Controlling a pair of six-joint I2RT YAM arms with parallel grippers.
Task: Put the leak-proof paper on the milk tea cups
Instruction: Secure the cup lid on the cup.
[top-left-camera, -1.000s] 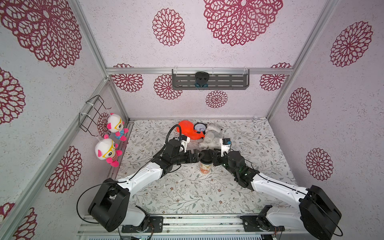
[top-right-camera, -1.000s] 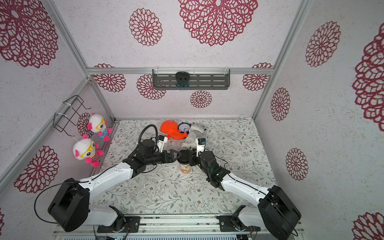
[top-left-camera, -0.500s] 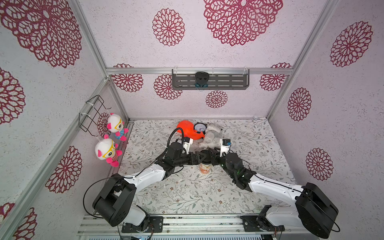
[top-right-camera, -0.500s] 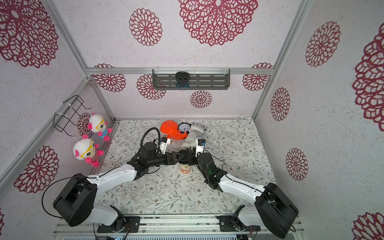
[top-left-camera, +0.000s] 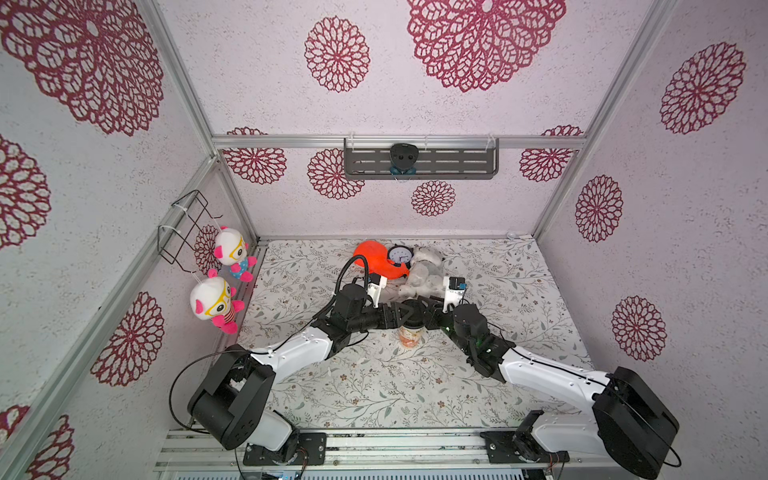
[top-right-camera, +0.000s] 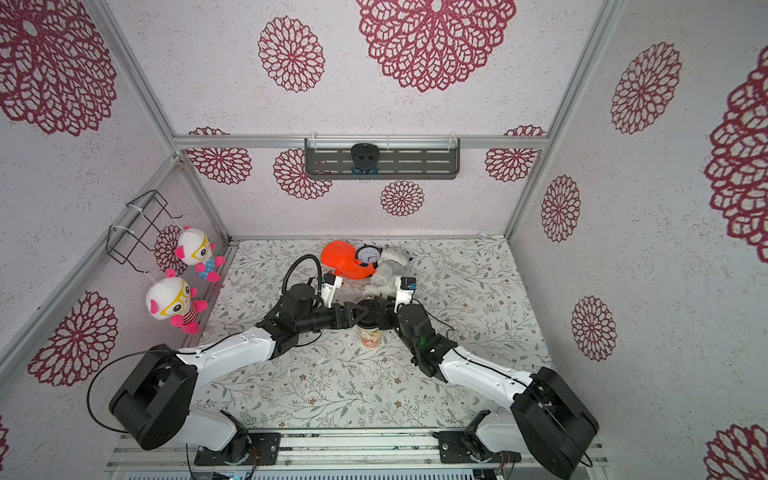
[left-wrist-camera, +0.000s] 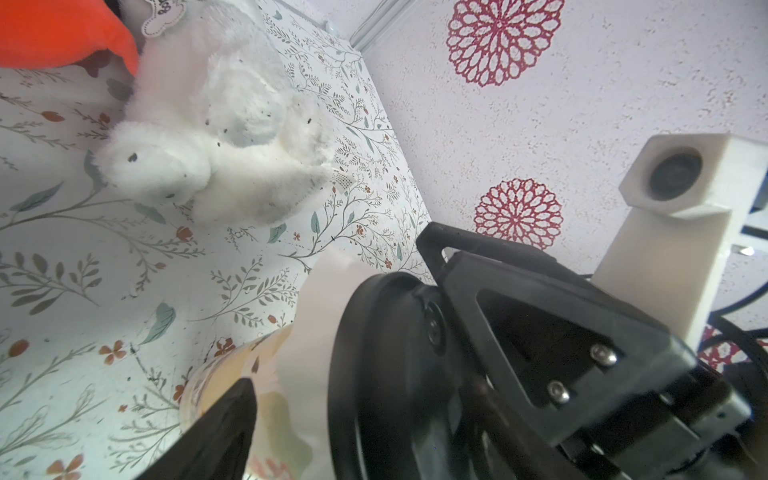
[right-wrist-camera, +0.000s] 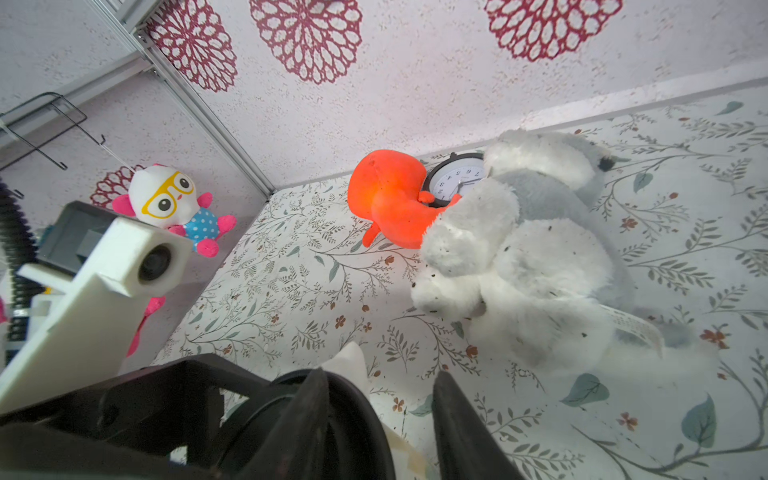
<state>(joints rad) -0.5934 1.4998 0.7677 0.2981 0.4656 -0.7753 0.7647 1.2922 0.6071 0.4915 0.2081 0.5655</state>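
The milk tea cup (top-left-camera: 411, 337) stands mid-table, cream with an orange pattern, also in the second top view (top-right-camera: 370, 337). A black round lid (left-wrist-camera: 374, 374) sits over its mouth. The leak-proof paper (left-wrist-camera: 320, 303), translucent white, sticks up from under the lid's far edge and shows in the right wrist view (right-wrist-camera: 349, 361). My left gripper (top-left-camera: 400, 312) is at the lid from the left, jaws wide; one finger (left-wrist-camera: 224, 432) shows beside the cup, apart from the lid. My right gripper (right-wrist-camera: 380, 415) comes from the right, open, one finger lying over the lid and the other clear of it.
Just behind the cup lie a white-grey plush (top-left-camera: 424, 272), an orange plush whale (top-left-camera: 374, 259) and a small clock (top-left-camera: 400, 254). Two dolls (top-left-camera: 214, 303) hang on the left wall under a wire rack (top-left-camera: 183, 232). A grey shelf (top-left-camera: 419, 164) is on the back wall.
Both grippers have stayed at the cup's top. The left jaws have narrowed somewhat and the right jaws have spread a little. The left arm's elbow has shifted inward.
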